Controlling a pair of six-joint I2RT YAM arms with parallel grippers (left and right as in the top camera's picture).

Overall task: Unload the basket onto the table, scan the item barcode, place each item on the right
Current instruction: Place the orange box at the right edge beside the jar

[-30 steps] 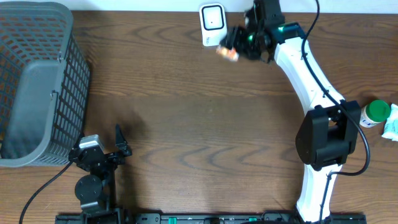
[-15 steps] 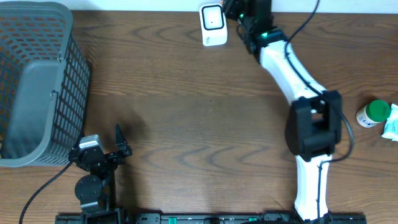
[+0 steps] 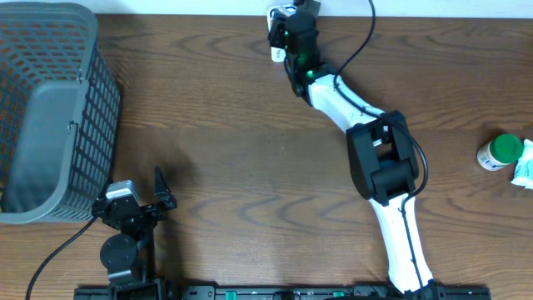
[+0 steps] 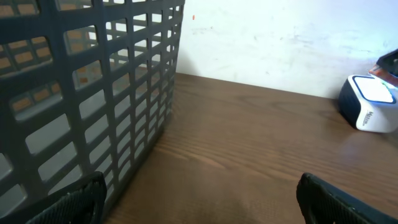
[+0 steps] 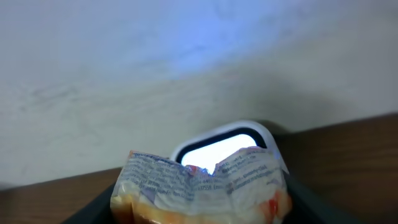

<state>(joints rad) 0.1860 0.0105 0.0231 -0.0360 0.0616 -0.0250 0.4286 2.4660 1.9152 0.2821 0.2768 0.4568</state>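
Packaging fills the lower part of the right wrist view: a crinkled white and orange plastic packet (image 5: 199, 186) is gripped in the right claw (image 3: 287, 27), whose dark jaws press on it from either side. The packet hangs directly in front of a small white barcode scanner with a lit rectangular window (image 5: 216, 148), though whether the two touch cannot be told. The scanner stands on the brown wooden table (image 3: 250, 167) at its far edge, against a pale wall. From overhead, the right arm reaches across the table to that edge and covers most of the scanner. The left claw (image 4: 199, 190) sits near the front left corner with its jaws spread wide open, beside a tall dark grey plastic mesh basket (image 3: 50, 108). A green-capped bottle (image 3: 504, 152) and a white pouch (image 3: 526, 172) lie together at the table's right edge, well apart from the scanner.
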